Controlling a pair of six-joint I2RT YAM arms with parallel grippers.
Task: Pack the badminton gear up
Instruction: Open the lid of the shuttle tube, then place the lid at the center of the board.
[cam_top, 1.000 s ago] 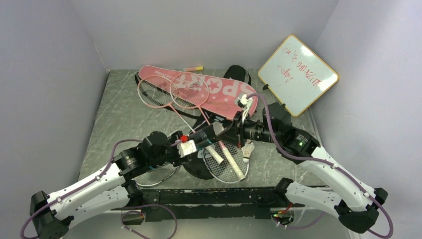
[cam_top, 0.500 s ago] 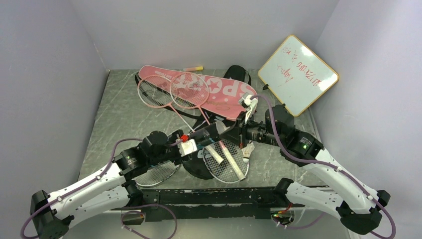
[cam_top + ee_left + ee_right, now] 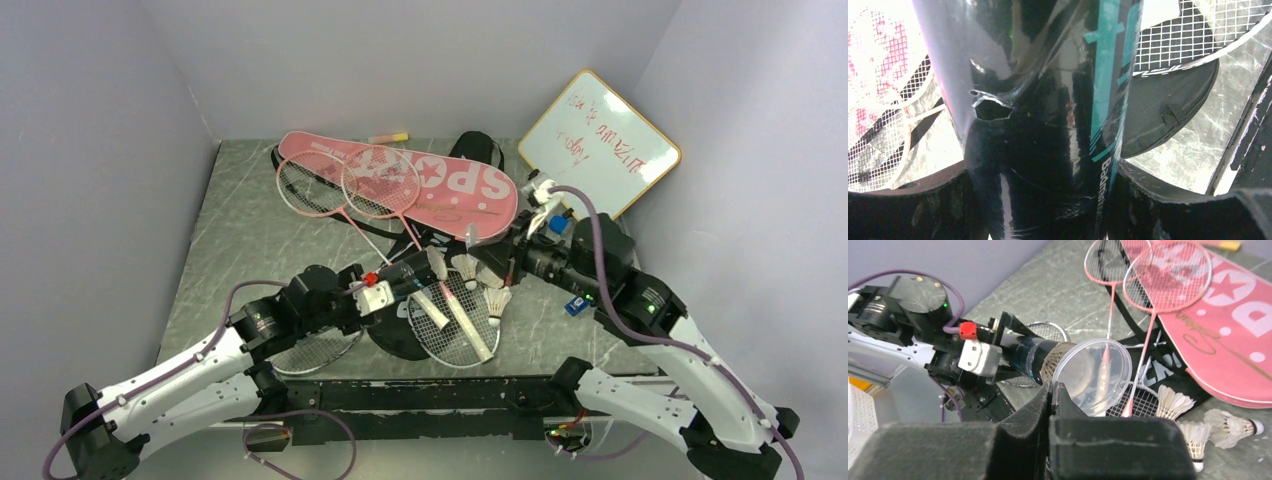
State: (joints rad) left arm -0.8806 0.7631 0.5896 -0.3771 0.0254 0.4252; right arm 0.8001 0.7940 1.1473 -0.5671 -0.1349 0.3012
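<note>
My left gripper (image 3: 388, 287) is shut on the dark tube (image 3: 408, 274), which fills the left wrist view (image 3: 1048, 100) and points its open mouth toward the right arm. My right gripper (image 3: 1054, 386) is shut on the rim of a clear plastic lid (image 3: 1095, 372), held just off the tube's mouth (image 3: 1055, 362). Three white feather shuttlecocks (image 3: 497, 297) lie below it. Two pink rackets (image 3: 380, 182) rest on the pink "SPORT" cover (image 3: 450, 185). White rackets (image 3: 455, 325) lie over the black cover (image 3: 398, 337).
A wood-framed whiteboard (image 3: 598, 150) leans at the back right, close behind the right arm. A small pink-yellow marker (image 3: 388, 137) lies by the back wall. Pale grey walls close in the left, back and right sides of the table (image 3: 250, 240).
My right gripper has drawn back to the right and away from the tube's mouth with the clear lid in it, uncovering the shuttlecocks. The left arm and tube have stayed put.
</note>
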